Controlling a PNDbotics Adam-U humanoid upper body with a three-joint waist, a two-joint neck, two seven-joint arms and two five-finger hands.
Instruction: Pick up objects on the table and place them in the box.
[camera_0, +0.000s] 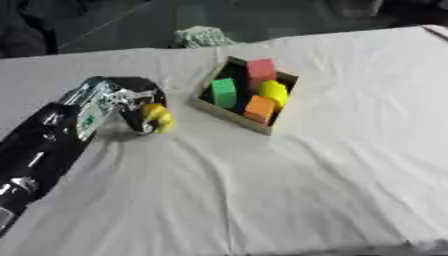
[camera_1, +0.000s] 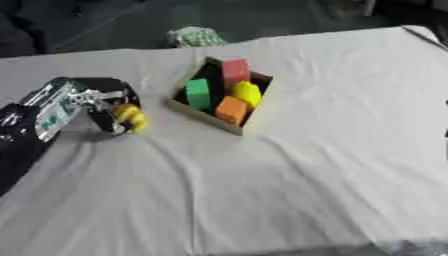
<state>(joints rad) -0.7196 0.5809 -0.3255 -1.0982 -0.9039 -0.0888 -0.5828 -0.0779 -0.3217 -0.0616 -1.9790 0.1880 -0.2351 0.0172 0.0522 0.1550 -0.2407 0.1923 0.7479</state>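
Observation:
My left hand (camera_0: 136, 102) reaches in from the left, its fingers curled round a yellow object (camera_0: 158, 118) just above the white cloth. To its right lies a shallow cardboard box (camera_0: 282, 111) holding a green block (camera_0: 224, 92), a red block (camera_0: 261, 72), a yellow piece (camera_0: 273, 91) and an orange block (camera_0: 260, 109). The hand is a short way left of the box's near-left wall. Only a sliver of my right hand shows, at the right edge of the right eye view.
A white cloth (camera_0: 289, 190) with folds covers the table. A green-and-white patterned thing (camera_0: 203, 36) sits at the far edge behind the box. The table's far edge runs along the top, dark floor beyond it.

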